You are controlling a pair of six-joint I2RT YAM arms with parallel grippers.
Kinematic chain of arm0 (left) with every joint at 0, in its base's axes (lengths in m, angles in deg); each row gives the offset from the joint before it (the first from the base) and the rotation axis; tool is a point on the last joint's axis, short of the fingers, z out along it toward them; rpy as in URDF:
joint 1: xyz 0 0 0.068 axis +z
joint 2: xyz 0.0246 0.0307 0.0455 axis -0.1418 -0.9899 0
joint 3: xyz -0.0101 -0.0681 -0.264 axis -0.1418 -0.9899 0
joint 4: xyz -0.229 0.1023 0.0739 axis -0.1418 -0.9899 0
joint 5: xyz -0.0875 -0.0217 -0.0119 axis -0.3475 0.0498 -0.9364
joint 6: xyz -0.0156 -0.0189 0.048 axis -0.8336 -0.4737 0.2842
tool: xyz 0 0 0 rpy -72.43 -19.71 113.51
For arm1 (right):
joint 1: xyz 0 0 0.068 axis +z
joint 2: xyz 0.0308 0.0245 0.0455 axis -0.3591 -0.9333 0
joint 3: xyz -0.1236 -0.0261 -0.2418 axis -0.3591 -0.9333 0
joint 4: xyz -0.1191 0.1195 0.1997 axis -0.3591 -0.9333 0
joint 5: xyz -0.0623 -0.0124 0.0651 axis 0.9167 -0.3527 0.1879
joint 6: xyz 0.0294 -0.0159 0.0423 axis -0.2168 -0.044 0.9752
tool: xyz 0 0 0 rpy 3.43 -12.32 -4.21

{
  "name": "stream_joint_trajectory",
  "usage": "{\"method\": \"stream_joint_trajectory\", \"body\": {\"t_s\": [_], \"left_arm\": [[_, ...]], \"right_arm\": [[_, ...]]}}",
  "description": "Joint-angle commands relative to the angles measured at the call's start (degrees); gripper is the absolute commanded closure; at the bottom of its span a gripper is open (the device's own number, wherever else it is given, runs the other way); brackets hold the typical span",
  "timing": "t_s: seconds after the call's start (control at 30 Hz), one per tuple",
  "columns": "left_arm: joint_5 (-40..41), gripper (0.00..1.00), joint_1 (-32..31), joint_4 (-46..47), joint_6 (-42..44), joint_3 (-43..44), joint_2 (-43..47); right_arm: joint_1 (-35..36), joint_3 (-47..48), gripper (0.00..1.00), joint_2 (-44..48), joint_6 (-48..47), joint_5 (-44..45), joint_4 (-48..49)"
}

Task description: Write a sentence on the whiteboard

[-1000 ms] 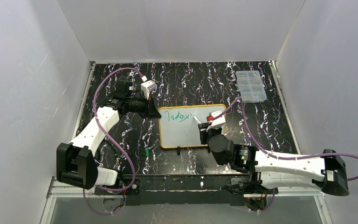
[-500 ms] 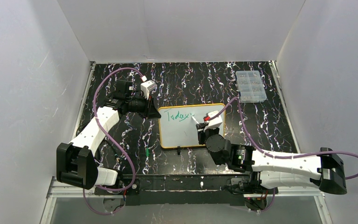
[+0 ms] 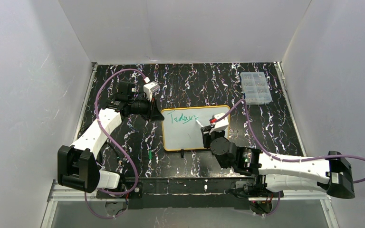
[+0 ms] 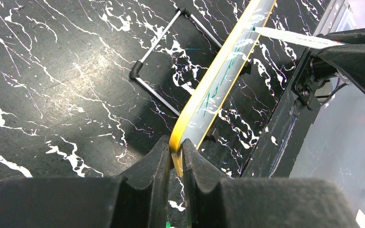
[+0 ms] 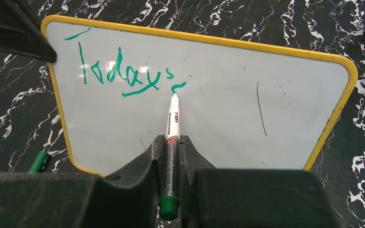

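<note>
One whiteboard (image 5: 218, 128), one marker (image 5: 172, 124), one green cap (image 5: 39, 161), one clear box (image 3: 255, 88)

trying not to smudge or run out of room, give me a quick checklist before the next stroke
1. Left gripper clamped on whiteboard corner: ok
2. Right gripper shut on marker: ok
3. Tip at the board, by the small green stroke: ok
4. Blank room to the right of the writing: ok
5. Path clean: not ok, thin dark line ahead

Whiteboard (image 3: 183, 135) on table (image 3: 190, 83), plastic box (image 3: 255, 88) behind-right.
</note>
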Motion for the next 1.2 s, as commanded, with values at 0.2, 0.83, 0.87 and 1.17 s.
{"method": "stream_joint_trajectory", "body": {"t_s": [0.2,0.83,0.87,1.17], "left_arm": [[0.07,1.0,0.38,0.29,1.06,-0.01,2.57],[0.16,1.0,0.42,0.29,1.03,-0.02,2.66],[0.17,1.0,0.39,0.29,1.06,0.05,2.66],[0.17,1.0,0.38,0.29,1.04,-0.02,2.61]], "right_arm": [[-0.11,0.87,0.99,0.62,1.75,3.11,-3.04],[-0.11,0.61,0.99,0.83,3.5,2.78,-5.77],[-0.11,0.52,0.99,0.74,3.5,2.68,-5.66],[-0.11,0.48,0.99,0.5,3.16,2.21,-4.15]]}}
